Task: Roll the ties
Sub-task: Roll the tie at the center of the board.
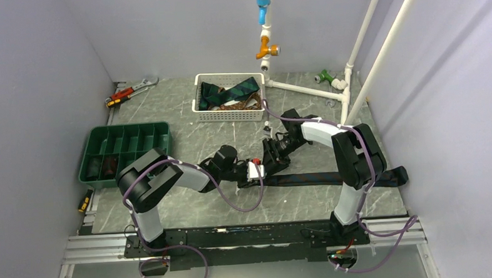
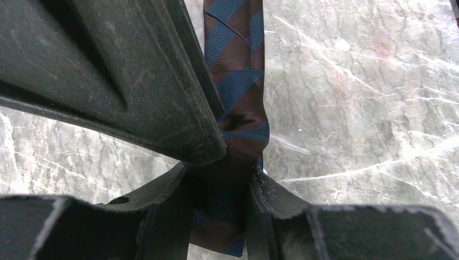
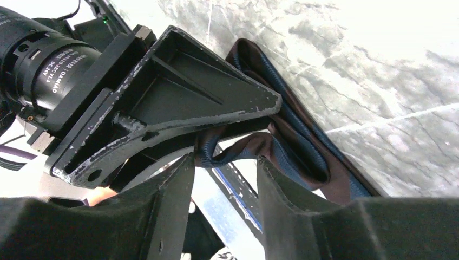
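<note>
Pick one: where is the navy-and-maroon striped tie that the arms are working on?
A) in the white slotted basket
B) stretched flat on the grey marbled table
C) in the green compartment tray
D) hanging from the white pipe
B: the navy-and-maroon striped fabric tie runs flat across the grey marbled table between the two arms, while the white slotted basket at the back holds only the other ties.

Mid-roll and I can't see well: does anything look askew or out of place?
Yes: the tie passes under the right arm, its far end reaching the table's right edge. The started end looks loosely folded, not tightly coiled.
</note>
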